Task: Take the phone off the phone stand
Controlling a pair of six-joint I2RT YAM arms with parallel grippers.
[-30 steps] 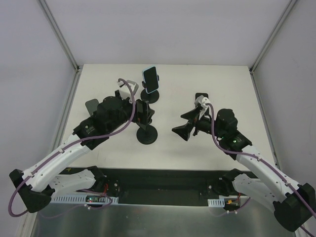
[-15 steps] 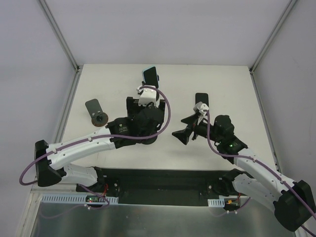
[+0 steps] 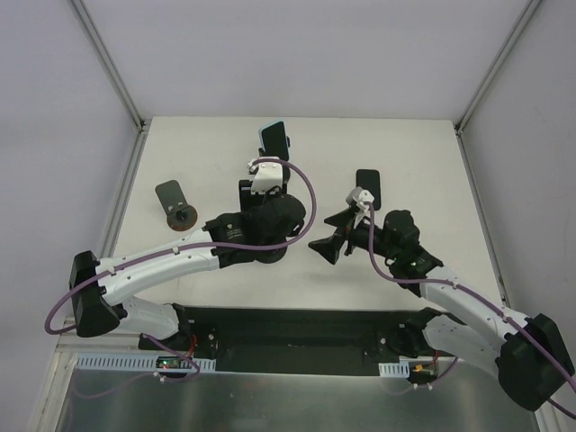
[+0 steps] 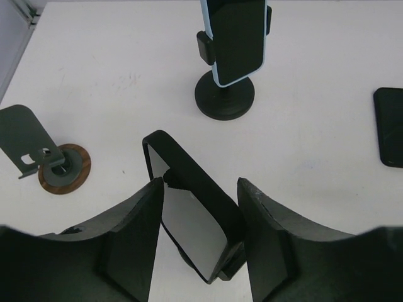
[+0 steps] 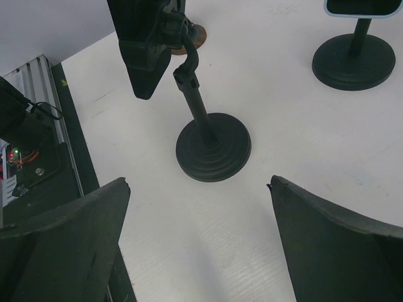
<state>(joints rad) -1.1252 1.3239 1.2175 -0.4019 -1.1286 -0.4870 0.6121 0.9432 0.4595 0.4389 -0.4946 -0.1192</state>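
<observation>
A black phone [image 4: 189, 214] is clamped tilted on the near phone stand [image 5: 213, 148], whose round base and pole show in the right wrist view. My left gripper [image 4: 200, 182] reaches over this stand from the near side. Its fingers [image 4: 135, 233] are closing around the phone, but it is not yet shut on it. In the top view the left gripper [image 3: 255, 193] covers phone and stand head. To the right of the stand my right gripper [image 3: 326, 234] hovers low over the table. It is wide open and holds nothing [image 5: 198, 184].
A second stand [image 4: 225, 97] farther back holds a light-blue phone [image 3: 274, 139]. A loose black phone [image 3: 367, 187] lies flat at the right. A small grey bracket on a brown disc [image 3: 174, 202] stands at the left. Black rails run along the near table edge.
My left arm turned its gripper at the near stand and its jaws closed in on the black phone. The right gripper sank slightly, still open.
</observation>
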